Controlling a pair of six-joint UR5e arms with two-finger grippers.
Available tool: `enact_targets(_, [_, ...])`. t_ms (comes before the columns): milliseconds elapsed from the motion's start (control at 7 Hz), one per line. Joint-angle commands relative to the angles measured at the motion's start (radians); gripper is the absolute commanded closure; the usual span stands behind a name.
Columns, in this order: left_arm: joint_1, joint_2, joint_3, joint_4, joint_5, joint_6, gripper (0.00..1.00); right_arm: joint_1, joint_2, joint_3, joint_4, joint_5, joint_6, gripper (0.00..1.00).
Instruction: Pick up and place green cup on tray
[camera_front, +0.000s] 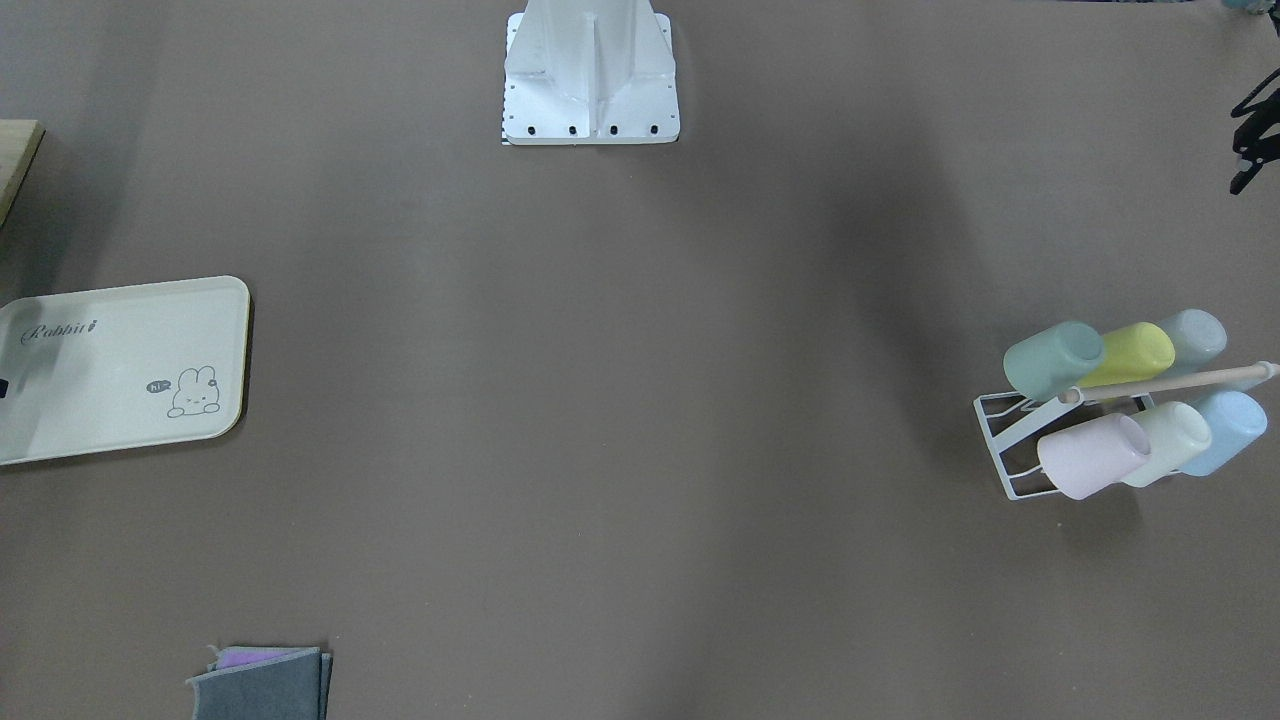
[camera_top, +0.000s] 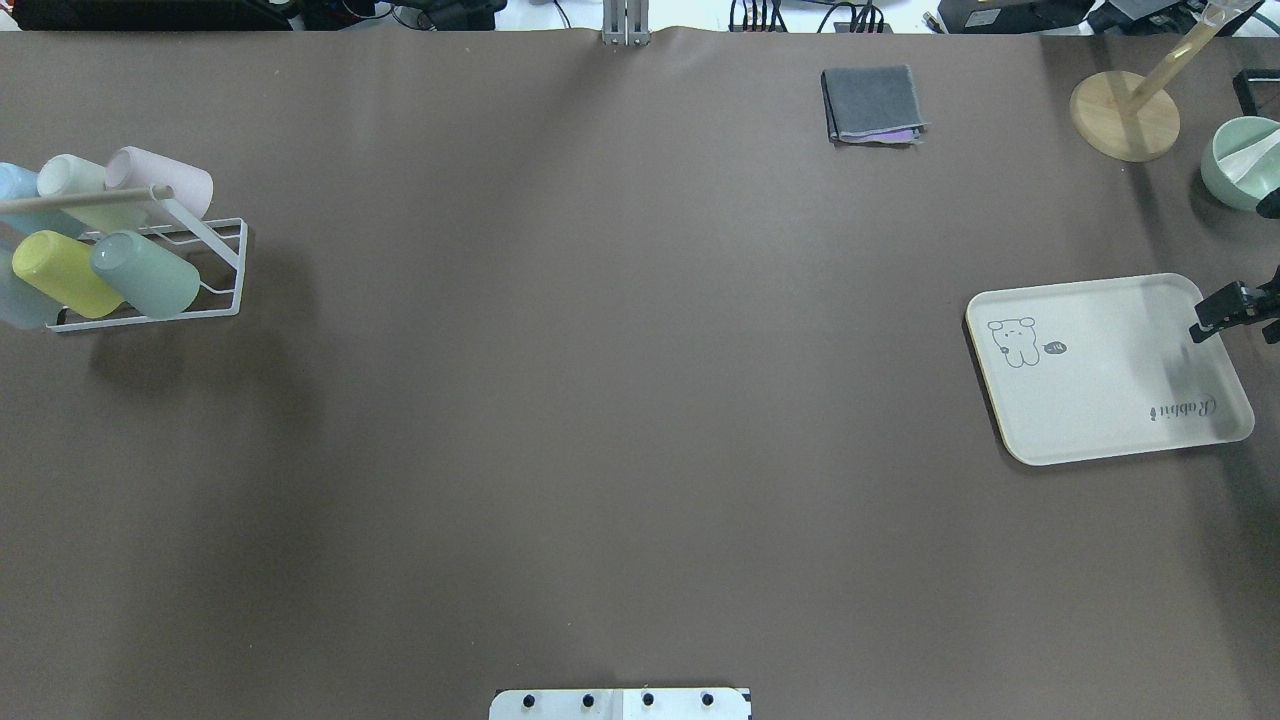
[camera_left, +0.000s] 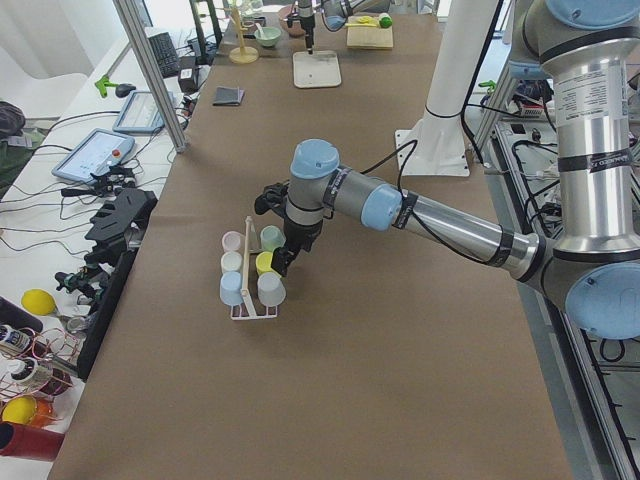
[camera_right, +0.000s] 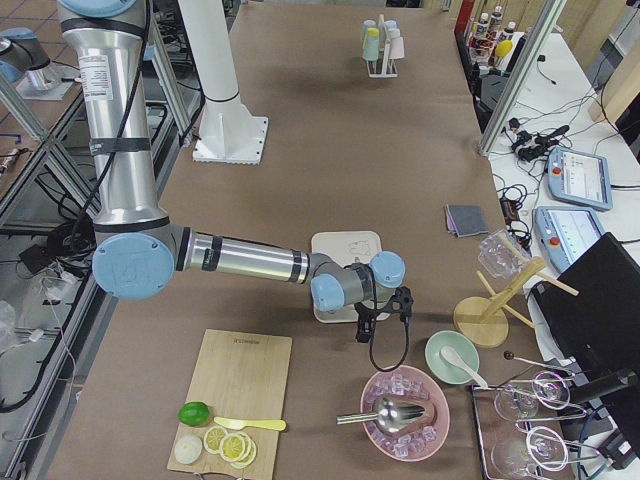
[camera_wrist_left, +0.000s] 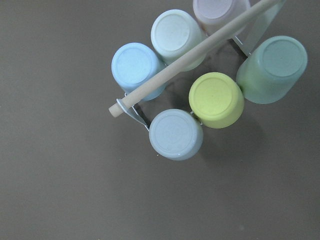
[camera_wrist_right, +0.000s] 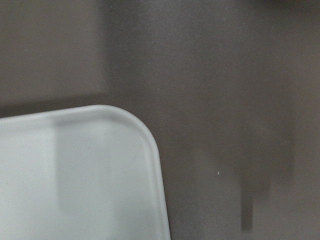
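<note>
Nothing done yet; mint-green plastic tumbler (camera_front: 1052, 358) sits on white wire rack (camera_front: 1003, 408), cream rectangular tray (camera_front: 100, 400) well apart; left gripper (camera_left: 283, 260), right gripper (camera_right: 363, 332): fingers, I cannot tell.

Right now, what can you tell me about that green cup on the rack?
The green cup is a plain, matte, mint-green tumbler without a handle, plastic by its look and slightly tapered. It sits upside down and tilted on the white wire rack, closed base outward, at the end of a row next to the yellow cup, which it seems to touch.
</note>
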Motion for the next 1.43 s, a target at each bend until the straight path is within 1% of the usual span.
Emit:
enact_targets(0, [0.115,-0.004,-0.055,0.0,0.13,0.003,0.02,0.001,-0.001,-0.006,0.006,0.028,0.001,0.42])
enact_targets(143, [0.16,-0.004,-0.091,0.0,0.208,0.053,0.02,-0.001,-0.001,-0.004,0.006,0.032,0.001,0.62])
enact_targets(286, [0.189,-0.002,-0.116,0.006,0.296,0.136,0.02,-0.001,0.001,-0.005,0.006,0.032,-0.001,0.75])
enact_targets(429, [0.217,-0.002,-0.118,0.006,0.368,0.205,0.02,-0.001,0.001,-0.006,0.006,0.034,-0.001,0.92])
enact_targets(571, [0.256,-0.004,-0.124,0.006,0.45,0.277,0.02,-0.001,0.004,-0.002,0.006,0.034,0.001,1.0])
enact_targets(714, [0.292,-0.004,-0.134,0.008,0.535,0.343,0.02,-0.001,0.004,-0.009,0.006,0.034,0.001,1.0])
enact_targets(857, [0.335,-0.004,-0.142,0.015,0.596,0.389,0.02,-0.001,0.005,0.001,0.007,0.046,-0.005,1.0])
enact_targets(1000, [0.373,-0.004,-0.162,0.037,0.667,0.444,0.02,0.001,0.007,0.046,0.007,0.104,-0.001,1.0])
enact_targets(1143, [0.398,-0.005,-0.185,0.041,0.695,0.474,0.02,0.001,0.01,0.124,-0.014,0.147,0.002,1.0])
enact_targets(1286, [0.451,-0.007,-0.194,0.043,0.751,0.478,0.02,-0.001,0.058,0.169,-0.073,0.204,0.061,1.0])
